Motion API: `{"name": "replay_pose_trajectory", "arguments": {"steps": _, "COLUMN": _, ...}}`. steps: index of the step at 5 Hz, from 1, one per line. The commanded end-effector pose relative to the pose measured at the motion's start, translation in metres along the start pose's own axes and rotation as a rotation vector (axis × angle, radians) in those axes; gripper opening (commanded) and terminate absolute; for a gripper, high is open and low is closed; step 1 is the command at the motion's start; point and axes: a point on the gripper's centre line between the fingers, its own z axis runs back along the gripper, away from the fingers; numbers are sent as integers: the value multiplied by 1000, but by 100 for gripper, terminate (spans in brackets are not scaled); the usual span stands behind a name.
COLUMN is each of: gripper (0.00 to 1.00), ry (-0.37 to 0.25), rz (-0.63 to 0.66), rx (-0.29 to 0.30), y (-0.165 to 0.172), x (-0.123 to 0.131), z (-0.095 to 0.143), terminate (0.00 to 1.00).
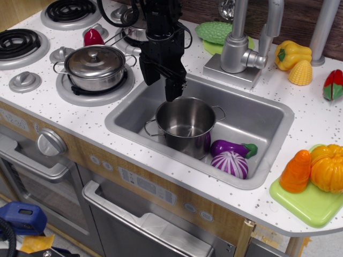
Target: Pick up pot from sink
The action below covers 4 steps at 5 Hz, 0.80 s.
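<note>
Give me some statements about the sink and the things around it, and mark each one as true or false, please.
1. The open pot stands inside the sink. True.
2. The gripper is above the back rim of this pot. True.
3. The pot in the sink has a lid on it. False: it is open; the lidded pot sits on the stove burner.
4. An eggplant lies in the sink beside the pot. True.
5. The carrot lies in the sink. False: it rests on the green board on the counter.
</note>
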Motion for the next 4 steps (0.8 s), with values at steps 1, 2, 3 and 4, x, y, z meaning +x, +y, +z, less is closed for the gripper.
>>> {"name": "replay_pose_trajectory", "arguments": {"steps": 1, "gripper": 100, "ry": 0, "rz": 0, "rx": 0, "y": 0, "x": 0, "z": 0, "terminate": 0}}
{"name": "replay_pose_trajectory", "arguments": {"steps": 2, "gripper": 100, "ry": -35, "rz": -13, "rx": -22, "y": 5, "x": 1, "z": -21, "terminate": 0}}
{"name": "replay_pose_trajectory", "arguments": {"steps": 3, "gripper": 100, "ry": -73, "rz": -22, "rx": -18, "y": 8, "x": -2, "z": -37, "terminate": 0}}
{"name": "replay_pose_trajectory", "arguments": {"steps": 4, "gripper": 0, "ry": -92, "rz": 1, "rx": -13, "y": 5, "x": -4, "z": -47, "terminate": 0}}
